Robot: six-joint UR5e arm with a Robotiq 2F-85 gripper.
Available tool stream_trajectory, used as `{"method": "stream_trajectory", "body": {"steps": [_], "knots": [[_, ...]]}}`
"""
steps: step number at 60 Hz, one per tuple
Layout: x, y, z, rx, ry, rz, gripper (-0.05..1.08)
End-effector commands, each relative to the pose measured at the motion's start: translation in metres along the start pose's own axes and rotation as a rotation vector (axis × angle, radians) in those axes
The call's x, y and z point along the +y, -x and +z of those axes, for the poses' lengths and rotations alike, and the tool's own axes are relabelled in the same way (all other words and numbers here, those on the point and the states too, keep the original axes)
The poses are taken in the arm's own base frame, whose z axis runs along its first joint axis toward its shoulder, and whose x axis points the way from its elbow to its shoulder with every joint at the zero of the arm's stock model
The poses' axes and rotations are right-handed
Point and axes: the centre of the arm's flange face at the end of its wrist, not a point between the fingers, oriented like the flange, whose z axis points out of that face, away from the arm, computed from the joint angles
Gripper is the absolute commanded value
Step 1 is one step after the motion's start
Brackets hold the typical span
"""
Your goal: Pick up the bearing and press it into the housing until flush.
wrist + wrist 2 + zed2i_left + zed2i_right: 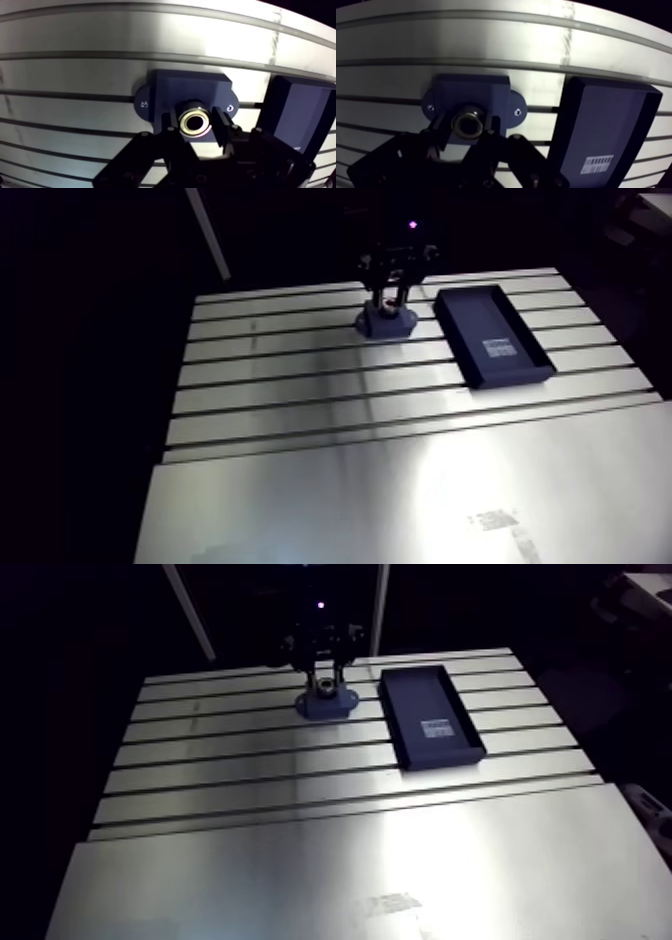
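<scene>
Both fingers of my end effector (195,126) are clamping the bearing (195,122) over the housing (167,91), so I'm planning a straight downward press.

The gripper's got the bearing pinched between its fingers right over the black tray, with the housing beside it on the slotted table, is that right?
Not quite: the wrist view shows the gripper pinching the bearing over the housing, not over the black tray. The black tray lies beside the housing on the slotted table.
</scene>
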Motion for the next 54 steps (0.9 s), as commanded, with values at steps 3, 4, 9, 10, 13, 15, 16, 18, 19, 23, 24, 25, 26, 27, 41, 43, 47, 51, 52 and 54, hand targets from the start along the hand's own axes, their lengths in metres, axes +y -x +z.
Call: {"method": "stream_trajectory", "body": {"steps": [3, 4, 9, 10, 13, 15, 16, 18, 19, 23, 24, 25, 26, 27, 41, 43, 47, 51, 52, 54], "knots": [[-0.0001, -0.0007, 0.0021, -0.002, 0.0, -0.001, 0.8], [-0.0001, -0.0007, 0.0021, -0.002, 0.0, -0.002, 0.8], [-0.0001, -0.0007, 0.0021, -0.002, 0.0, -0.004, 0.8], [-0.0001, -0.0007, 0.0029, -0.003, -0.001, -0.002, 0.8], [-0.0001, -0.0009, 0.0047, -0.006, -0.001, -0.002, 0.8], [0.0, -0.0016, 0.0054, -0.003, -0.001, -0.004, 0.8], [0.0, -0.0016, 0.0054, -0.003, -0.001, -0.004, 0.8], [0.0002, -0.0022, 0.0048, 0.003, 0.001, -0.004, 0.8], [0.0003, -0.0027, 0.0052, 0.006, 0.001, -0.003, 0.8], [0.0002, -0.0028, 0.0052, 0.007, 0.0, -0.005, 0.8], [0.0002, -0.0028, 0.0052, 0.007, 0.0, -0.005, 0.8], [0.0002, -0.0028, 0.0052, 0.007, 0.0, -0.005, 0.8], [0.0002, -0.0031, 0.0059, 0.007, 0.0, -0.004, 0.8], [0.0002, -0.0031, 0.0059, 0.007, 0.0, -0.004, 0.8], [0.0, -0.0032, 0.0081, 0.003, -0.002, -0.005, 0.8], [0.0, -0.0031, 0.0073, 0.005, -0.002, -0.005, 0.8], [0.0001, -0.0035, 0.0065, 0.006, -0.002, -0.005, 0.8], [0.0001, -0.0035, 0.0065, 0.006, -0.002, -0.005, 0.8], [0.0001, -0.0035, 0.0065, 0.006, -0.002, -0.005, 0.8], [0.0001, -0.0035, 0.0057, 0.008, -0.001, -0.005, 0.8]]}}
